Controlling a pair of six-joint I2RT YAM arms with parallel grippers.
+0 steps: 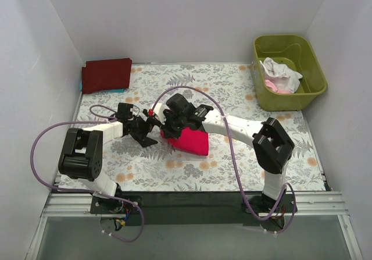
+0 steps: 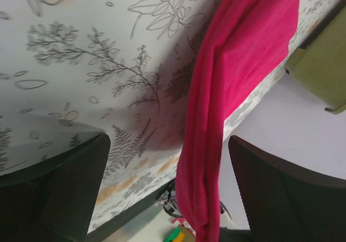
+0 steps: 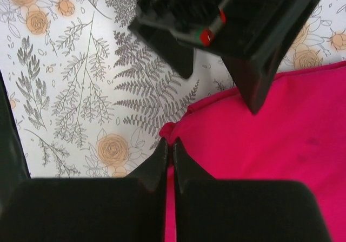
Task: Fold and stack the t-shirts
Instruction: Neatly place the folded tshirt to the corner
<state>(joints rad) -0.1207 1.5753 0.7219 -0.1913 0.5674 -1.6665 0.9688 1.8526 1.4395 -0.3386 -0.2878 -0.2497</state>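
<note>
The red shirt [image 1: 195,142] was partly lifted off the table. The right gripper [image 3: 168,154] pinched its left end. The left gripper [image 2: 167,144], spread wide, sat just beside that end.

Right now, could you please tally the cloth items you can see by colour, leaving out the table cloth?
Crimson red shirt: 1
Dark maroon shirt, folded: 1
White cloth in the green tub: 1
Pale pink cloth in the tub: 1
Teal cloth under the maroon shirt: 1
Total: 5
</note>
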